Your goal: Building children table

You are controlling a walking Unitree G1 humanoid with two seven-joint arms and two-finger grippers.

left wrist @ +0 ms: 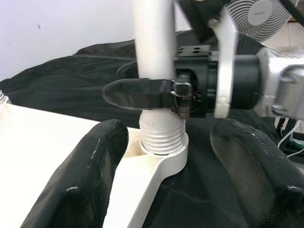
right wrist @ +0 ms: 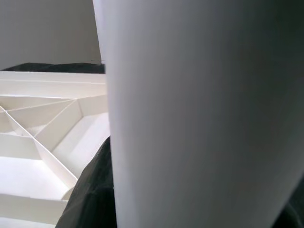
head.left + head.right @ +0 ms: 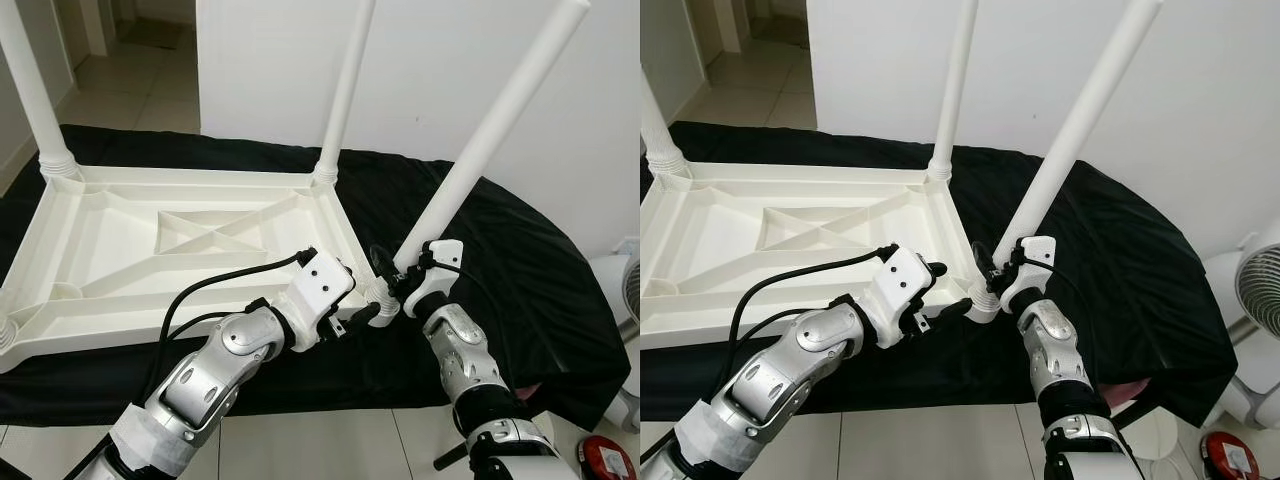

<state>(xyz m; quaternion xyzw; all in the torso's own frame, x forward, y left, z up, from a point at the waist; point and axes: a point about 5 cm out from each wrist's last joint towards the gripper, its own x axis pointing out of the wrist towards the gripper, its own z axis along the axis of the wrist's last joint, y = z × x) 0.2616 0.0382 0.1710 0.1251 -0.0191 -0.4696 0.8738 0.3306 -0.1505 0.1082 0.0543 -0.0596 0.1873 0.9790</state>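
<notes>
A: What is the right gripper (image 3: pixel 395 283) doing?

B: It is clamped around the long white plastic table leg (image 3: pixel 497 124), just above its ribbed threaded end. That end sits in the corner socket (image 1: pixel 164 159) of the upturned white plastic tabletop (image 3: pixel 150 250), but the leg leans away to the robot's right, so I judge it is not yet screwed home.

A: And the left gripper (image 1: pixel 166 156)?

B: Its thick black fingers (image 1: pixel 83 180) are spread wide, one on each side of that socket, gripping nothing. My guess is that it is there to steady the corner while the leg is turned.

A: Why is the tabletop upside down?

B: So the sockets face up. Two other white legs (image 3: pixel 345 85) already stand upright in the far corners. The whole thing lies on a black cloth (image 3: pixel 520 260), probably to protect the plastic. A white fan (image 1: pixel 259 16) stands off to the right.
</notes>
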